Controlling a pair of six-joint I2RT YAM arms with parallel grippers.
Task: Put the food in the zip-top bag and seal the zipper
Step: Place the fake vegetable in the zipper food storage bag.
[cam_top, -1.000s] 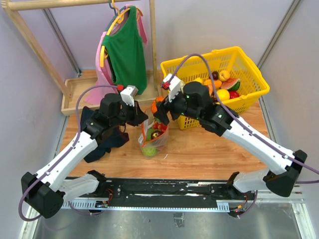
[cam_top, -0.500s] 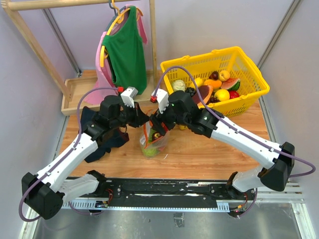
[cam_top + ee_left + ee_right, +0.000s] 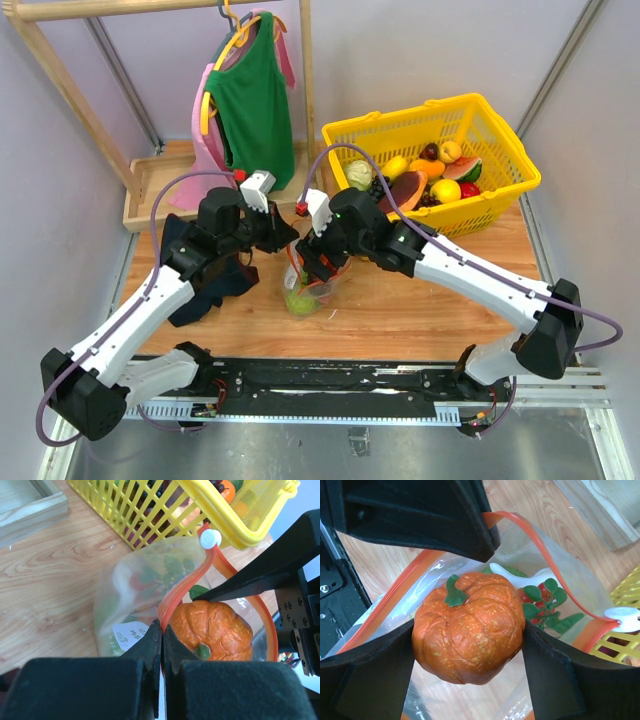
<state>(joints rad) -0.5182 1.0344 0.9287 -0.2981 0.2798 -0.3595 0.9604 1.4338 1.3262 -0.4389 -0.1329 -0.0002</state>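
The clear zip-top bag (image 3: 305, 285) stands on the table with its mouth open; it also shows in the left wrist view (image 3: 130, 595) and the right wrist view (image 3: 565, 580). Its orange-red zipper (image 3: 185, 587) has a white slider (image 3: 210, 538). My left gripper (image 3: 162, 630) is shut on the zipper strip and holds the mouth up. My right gripper (image 3: 469, 640) has its fingers around an orange toy pumpkin (image 3: 470, 630), also seen in the left wrist view (image 3: 212, 632), held in the bag's mouth. Red cherry tomatoes with green leaves (image 3: 540, 597) and a round green piece (image 3: 298, 301) lie inside the bag.
A yellow basket (image 3: 500, 185) with more toy fruit stands at the back right. A wooden rack (image 3: 150, 185) with a green top (image 3: 252, 100) on a hanger stands at the back left. A dark cloth (image 3: 200, 290) lies under the left arm.
My right gripper has moved down to the bag's mouth, carrying the pumpkin. The left gripper has kept its hold on the zipper.
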